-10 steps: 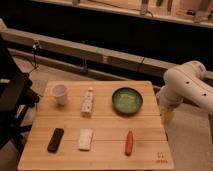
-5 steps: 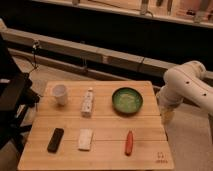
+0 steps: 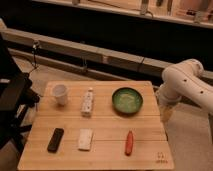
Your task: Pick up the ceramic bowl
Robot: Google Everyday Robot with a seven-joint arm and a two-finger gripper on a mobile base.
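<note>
Your robot has a white arm (image 3: 189, 82) of smooth, rounded segments. Its pale gripper (image 3: 166, 114) sits near four o'clock in the view.

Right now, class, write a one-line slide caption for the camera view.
The gripper hangs beside the table's right edge, apart from the green ceramic bowl.

I watch the gripper (image 3: 166, 114) hang just off the right edge of the wooden table (image 3: 150, 131), apart from the ceramic bowl (image 3: 127, 100).
The white arm (image 3: 189, 82) reaches in from the right, the gripper pointing down, jaws apart, holding nothing. The green bowl sits back right on the table; left of it lies a white bottle (image 3: 88, 102), then a white cup (image 3: 60, 93) stands. Along the front: a black slab (image 3: 55, 139), a white block (image 3: 85, 139), a red stick (image 3: 129, 142).
</note>
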